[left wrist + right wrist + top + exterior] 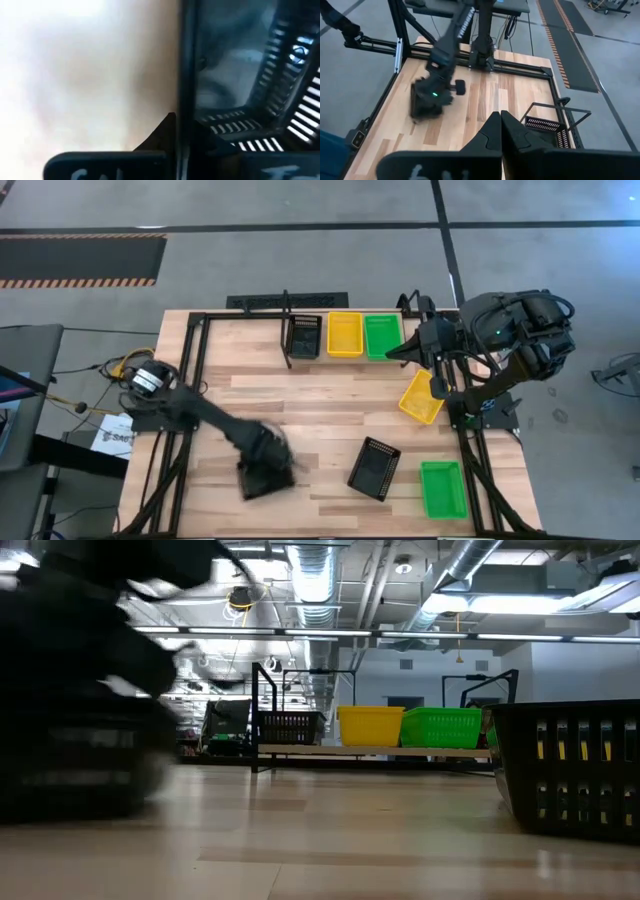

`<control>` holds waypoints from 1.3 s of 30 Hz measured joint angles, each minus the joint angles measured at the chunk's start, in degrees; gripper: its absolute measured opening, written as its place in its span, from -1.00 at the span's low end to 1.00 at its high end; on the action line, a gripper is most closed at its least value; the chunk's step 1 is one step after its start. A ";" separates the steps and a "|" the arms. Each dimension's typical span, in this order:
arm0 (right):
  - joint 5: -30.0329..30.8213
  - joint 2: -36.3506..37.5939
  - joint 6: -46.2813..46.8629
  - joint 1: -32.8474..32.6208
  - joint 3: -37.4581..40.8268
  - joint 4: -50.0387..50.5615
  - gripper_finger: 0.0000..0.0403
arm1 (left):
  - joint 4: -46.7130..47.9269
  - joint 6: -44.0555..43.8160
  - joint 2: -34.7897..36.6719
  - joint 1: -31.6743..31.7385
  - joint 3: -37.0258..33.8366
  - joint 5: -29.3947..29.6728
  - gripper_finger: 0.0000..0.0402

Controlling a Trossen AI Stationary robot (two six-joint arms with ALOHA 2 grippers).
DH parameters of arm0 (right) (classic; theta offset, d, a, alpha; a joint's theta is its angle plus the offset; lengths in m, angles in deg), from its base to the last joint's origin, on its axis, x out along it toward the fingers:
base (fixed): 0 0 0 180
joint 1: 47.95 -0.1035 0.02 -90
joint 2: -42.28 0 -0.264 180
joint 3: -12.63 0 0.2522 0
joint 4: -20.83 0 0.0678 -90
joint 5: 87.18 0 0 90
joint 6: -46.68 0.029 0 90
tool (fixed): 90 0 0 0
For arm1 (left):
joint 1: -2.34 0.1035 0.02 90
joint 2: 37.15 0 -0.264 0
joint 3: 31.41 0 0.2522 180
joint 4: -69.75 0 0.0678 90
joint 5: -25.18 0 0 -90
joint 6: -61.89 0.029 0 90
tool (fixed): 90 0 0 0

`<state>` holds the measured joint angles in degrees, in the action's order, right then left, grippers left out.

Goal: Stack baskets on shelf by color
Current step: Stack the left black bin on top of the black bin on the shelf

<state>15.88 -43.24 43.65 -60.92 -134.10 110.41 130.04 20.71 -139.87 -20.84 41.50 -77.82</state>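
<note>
The shelf stands at the table's far edge and carries a black basket, a yellow basket and a green basket, side by side. On the table lie a tilted yellow basket, a black basket and a green basket. My left gripper is near the front edge at another black basket, blurred by motion. My right gripper hovers shut by the shelf's right end and holds nothing. My left gripper has the black basket by one side wall, close to the rim. One finger shows on the outer side of the wall; the other is hidden in the dark inside of the basket. It comes from above. I cannot tell whether the basket is off the table.
Black frame rails run along the table's left and right sides. Bare wood lies in the middle of the table, between the shelf and the loose baskets. In the low view a black basket stands close on the right.
</note>
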 joint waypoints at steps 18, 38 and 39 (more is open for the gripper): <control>0.00 0.00 0.09 0.00 0.00 -0.06 -0.96 | -24.83 -6.30 -0.22 18.89 1.60 7.66 -1.00; 0.04 0.02 -0.52 0.00 0.00 -0.01 -0.96 | 15.05 6.83 -0.15 22.41 45.21 33.89 -1.00; 0.06 0.08 -0.58 0.00 0.00 -0.01 -0.96 | 17.64 5.90 -0.14 23.17 46.71 36.04 -1.00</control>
<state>15.94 -43.16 43.07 -60.92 -134.10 110.40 147.68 26.61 -140.01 2.33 88.22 -41.78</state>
